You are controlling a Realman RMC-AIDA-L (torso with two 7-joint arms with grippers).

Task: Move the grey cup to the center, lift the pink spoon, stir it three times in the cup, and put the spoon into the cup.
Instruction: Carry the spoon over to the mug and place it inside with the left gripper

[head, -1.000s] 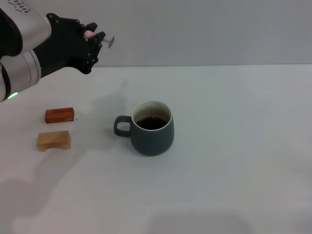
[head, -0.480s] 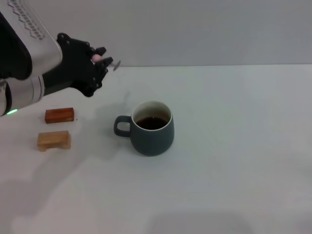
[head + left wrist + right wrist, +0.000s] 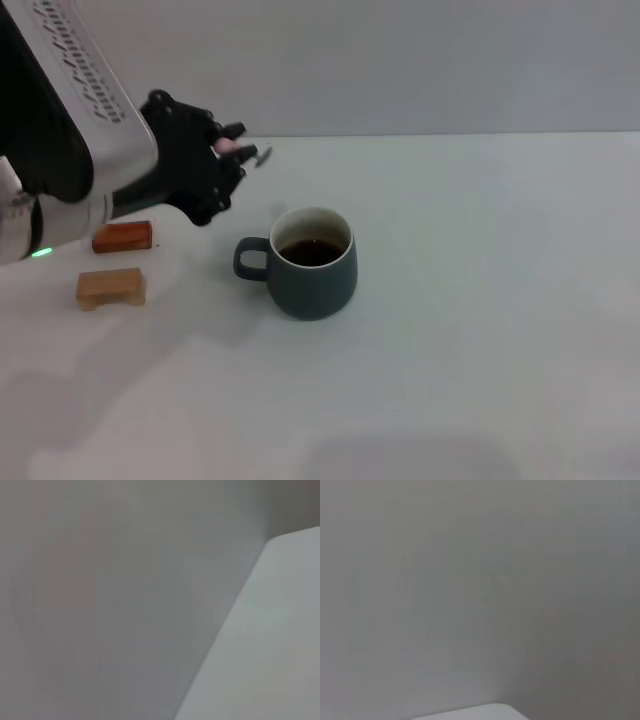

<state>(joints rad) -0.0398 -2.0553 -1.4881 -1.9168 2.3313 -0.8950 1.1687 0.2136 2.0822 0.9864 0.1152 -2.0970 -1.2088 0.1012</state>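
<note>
Pink spoon, a slim piece with a pale pink handle and grey metal bowl, is pinched in the closed left gripper, held in the air up and to the left of the rounded blue-grey ceramic grey cup. Its bowl pokes out toward the cup. To stir well, I would bring the bowl over the cream-lined mouth, tip it downward, and lower it clear of the rim into the dark liquid. The cup's loop handle faces left, toward a reddish-brown block and a light wooden block. The right gripper is out of sight.
</note>
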